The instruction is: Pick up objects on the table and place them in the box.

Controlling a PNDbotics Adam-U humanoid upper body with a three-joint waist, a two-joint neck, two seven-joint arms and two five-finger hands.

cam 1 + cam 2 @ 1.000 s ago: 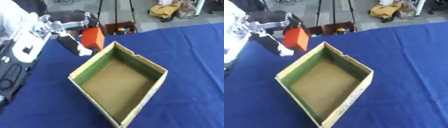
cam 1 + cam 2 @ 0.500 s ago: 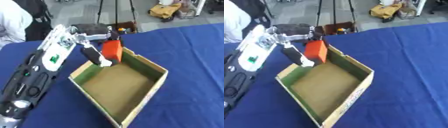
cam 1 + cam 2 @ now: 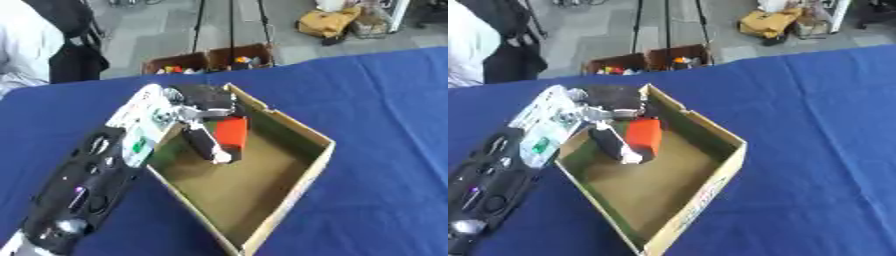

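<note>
Cardboard box [image 3: 308, 170], open-topped with green inner walls and a brown floor, sits at mid-frame on the blue table [image 3: 385, 100] in the left eye view. The left hand [image 3: 203, 116] reaches in from the lower left, fingers and thumb curled round an orange-red block [image 3: 231, 133] held over the box's upper left corner.

In the right eye view the block [image 3: 643, 136] looks smooth, plain and rectangular, upright inside the box walls, one dark finger [image 3: 612, 145] against its left face.
</note>
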